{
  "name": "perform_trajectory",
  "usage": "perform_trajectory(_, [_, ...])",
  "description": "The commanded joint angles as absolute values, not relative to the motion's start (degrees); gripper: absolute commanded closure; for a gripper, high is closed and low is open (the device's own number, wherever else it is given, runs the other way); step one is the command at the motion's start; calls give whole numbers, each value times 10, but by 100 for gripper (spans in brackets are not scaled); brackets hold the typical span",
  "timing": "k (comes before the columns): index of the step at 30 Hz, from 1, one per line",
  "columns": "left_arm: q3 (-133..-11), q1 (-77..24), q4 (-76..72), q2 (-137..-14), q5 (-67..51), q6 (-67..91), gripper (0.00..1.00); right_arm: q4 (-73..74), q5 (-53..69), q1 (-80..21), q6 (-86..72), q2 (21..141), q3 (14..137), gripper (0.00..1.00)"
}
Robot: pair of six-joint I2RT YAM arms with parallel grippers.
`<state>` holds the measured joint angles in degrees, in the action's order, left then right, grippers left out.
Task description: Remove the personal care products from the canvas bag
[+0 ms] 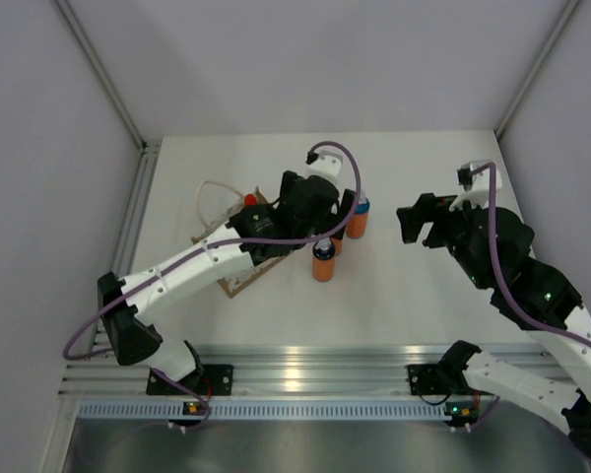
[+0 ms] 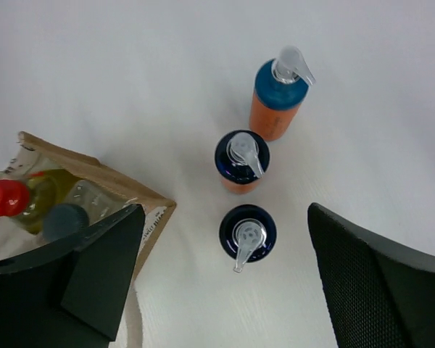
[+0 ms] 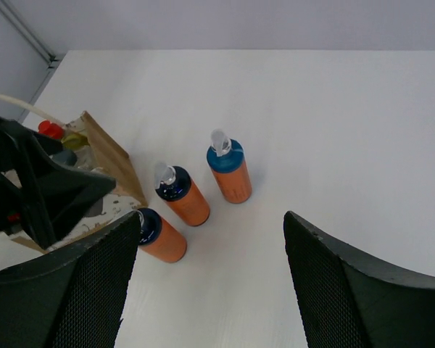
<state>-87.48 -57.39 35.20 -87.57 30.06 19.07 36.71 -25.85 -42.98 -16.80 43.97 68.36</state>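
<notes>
Three orange personal care products stand in a row on the white table: a near one (image 2: 247, 232), a middle one (image 2: 241, 161) and a far one with a lighter blue cap (image 2: 277, 101). My left gripper (image 2: 232, 290) hangs open above the near bottle (image 1: 323, 262), not touching it. The canvas bag (image 2: 94, 181) sits at the left. In it lie a yellow bottle with a red cap (image 2: 7, 197) and a pale bottle with a dark cap (image 2: 64, 220). My right gripper (image 1: 424, 232) is open and empty, to the right of the bottles (image 3: 230, 170).
The bag's white loop handle (image 1: 212, 197) lies to the left of the bag (image 1: 238, 281). The left arm (image 1: 187, 266) crosses over most of the bag. Grey walls enclose the table at the back and sides, and a metal rail (image 1: 295, 379) runs along the near edge.
</notes>
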Motion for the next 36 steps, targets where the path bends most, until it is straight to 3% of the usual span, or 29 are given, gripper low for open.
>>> perform_trajectory(1, [-950, -553, 413, -865, 372, 203, 2, 375, -264, -424, -171, 443, 700, 23])
perform_trajectory(8, [-975, -455, 482, -847, 346, 251, 2, 375, -261, -424, -170, 449, 706, 23])
perform_trajectory(11, [-965, -364, 497, -832, 273, 248, 2, 375, -260, -424, -170, 449, 704, 23])
perform_trajectory(17, [-927, -286, 502, -836, 180, 182, 3, 375, -259, -424, -169, 456, 703, 23])
perform_trajectory(28, [-911, -244, 526, -900, 129, 133, 16, 375, -254, -424, -167, 466, 705, 23])
perform_trajectory(36, [-938, -244, 526, -933, 109, 118, 32, 375, -253, -424, -165, 468, 708, 23])
